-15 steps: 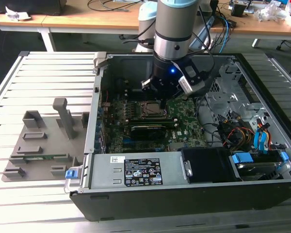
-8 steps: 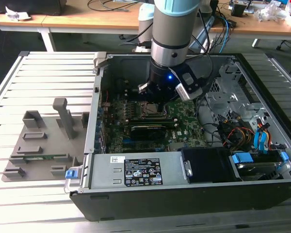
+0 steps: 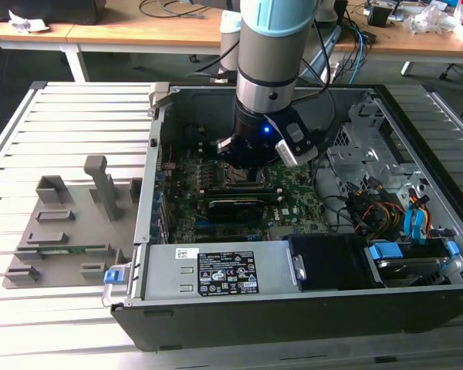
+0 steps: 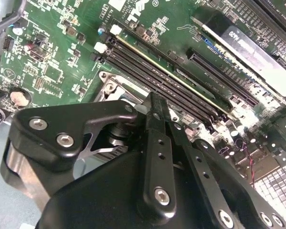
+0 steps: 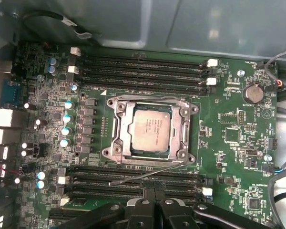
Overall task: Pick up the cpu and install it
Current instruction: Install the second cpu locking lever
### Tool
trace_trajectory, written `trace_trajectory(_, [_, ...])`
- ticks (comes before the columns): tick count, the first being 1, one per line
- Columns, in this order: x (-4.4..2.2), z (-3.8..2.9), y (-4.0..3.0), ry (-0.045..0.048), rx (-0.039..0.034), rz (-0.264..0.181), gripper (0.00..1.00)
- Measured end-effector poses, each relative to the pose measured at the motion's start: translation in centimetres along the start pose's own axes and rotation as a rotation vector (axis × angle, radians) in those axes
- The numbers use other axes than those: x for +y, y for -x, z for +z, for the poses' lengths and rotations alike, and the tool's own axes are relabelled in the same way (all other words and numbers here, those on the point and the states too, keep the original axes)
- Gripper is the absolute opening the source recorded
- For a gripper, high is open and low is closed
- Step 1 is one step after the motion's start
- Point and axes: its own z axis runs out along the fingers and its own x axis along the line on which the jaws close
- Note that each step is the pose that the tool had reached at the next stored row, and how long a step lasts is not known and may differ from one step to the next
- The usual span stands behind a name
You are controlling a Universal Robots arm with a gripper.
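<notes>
Slatted metal table [image 3: 77, 116], centre; wooden desks [image 3: 131, 31] at 12 o'clock, cables [image 3: 355, 38] at 1 o'clock.

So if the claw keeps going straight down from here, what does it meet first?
Most likely the motherboard near the cpu already sitting in its socket frame; the exact touchdown spot is unclear, as depth is hard to judge.

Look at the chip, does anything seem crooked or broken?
Nothing stands out. The cpu lies flat and square in its socket frame on the motherboard, with no visible damage.
</notes>
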Motion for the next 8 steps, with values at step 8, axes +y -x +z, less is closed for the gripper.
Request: trace_trajectory(8, [-0.02, 1.25, -1.09, 0.0262, -0.002, 0.0, 0.11])
